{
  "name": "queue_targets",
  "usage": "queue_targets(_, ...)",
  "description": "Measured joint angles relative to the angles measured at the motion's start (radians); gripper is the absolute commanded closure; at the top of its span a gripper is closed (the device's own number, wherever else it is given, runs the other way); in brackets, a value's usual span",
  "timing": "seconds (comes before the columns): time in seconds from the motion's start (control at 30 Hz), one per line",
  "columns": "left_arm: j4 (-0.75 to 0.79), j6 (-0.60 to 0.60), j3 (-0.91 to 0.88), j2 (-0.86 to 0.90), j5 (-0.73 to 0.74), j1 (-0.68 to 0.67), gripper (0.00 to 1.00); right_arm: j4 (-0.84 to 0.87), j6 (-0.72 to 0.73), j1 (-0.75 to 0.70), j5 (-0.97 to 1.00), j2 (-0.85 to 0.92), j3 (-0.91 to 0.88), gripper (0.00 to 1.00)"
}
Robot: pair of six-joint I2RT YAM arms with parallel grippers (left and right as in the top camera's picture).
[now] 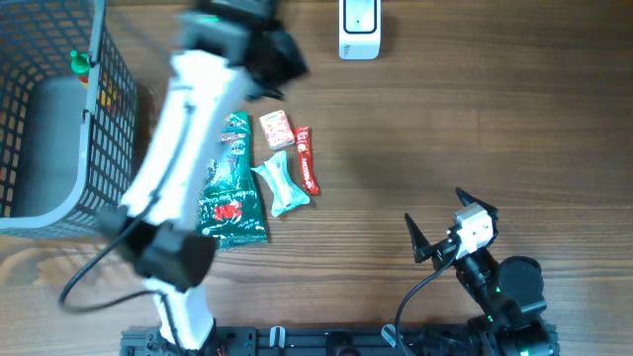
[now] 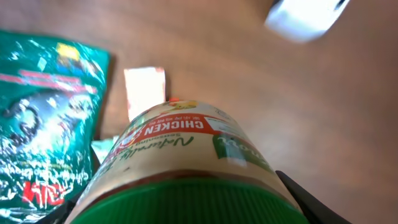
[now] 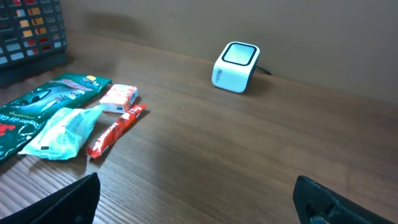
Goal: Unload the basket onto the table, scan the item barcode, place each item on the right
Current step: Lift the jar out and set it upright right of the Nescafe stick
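Left gripper (image 2: pixel 186 208) around green-lidded jar (image 2: pixel 180 140)

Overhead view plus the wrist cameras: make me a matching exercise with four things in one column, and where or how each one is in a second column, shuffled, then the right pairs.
Things
1. white scanner
2. jar with the green lid
3. red stick packet
4. right gripper

Places or states
A. open, holding nothing
B. lying flat beside the small pink-and-white box
C. held in the left gripper
D. standing alone, apart from the other items

Pairs: 1-D, 2-C, 3-B, 4-A
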Motion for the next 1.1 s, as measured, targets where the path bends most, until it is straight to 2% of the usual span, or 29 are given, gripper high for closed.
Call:
queue_targets(0.3, 0.089, 0.0, -0.14, 0.195, -0.059, -0.207, 0.55, 0.0, 0.0, 0.0, 0.0, 0.0, 0.0, 0.0)
queue_targets(0.6, 0.314, -0.002, -0.351, 0.207, -0.059, -0.287, 0.53, 0.0, 0.0, 0.0, 0.0, 0.0, 0.0, 0.0)
queue_targets(0.67, 0.348, -0.003, -0.399, 0.207, -0.063, -0.286, 0.45, 0.0, 0.0, 0.0, 0.0, 0.0, 0.0, 0.0)
queue_targets(0.87, 0.372, -0.008, -0.461, 0.208, -0.054, -0.283, 0.03, 0.0, 0.0, 0.0, 0.0, 0.0, 0.0, 0.0)
queue_targets(0.9, 0.379, -0.011, -0.46, 0.208, -0.048, -0.282, 0.0, 0.0, 0.0, 0.0, 0.0, 0.0, 0.0, 0.0)
queue_targets(1.1, 0.328, -0.012, -0.384, 0.208, -0.024, -0.271, 0.0, 0.0, 0.0, 0.0, 0.0, 0.0, 0.0, 0.0)
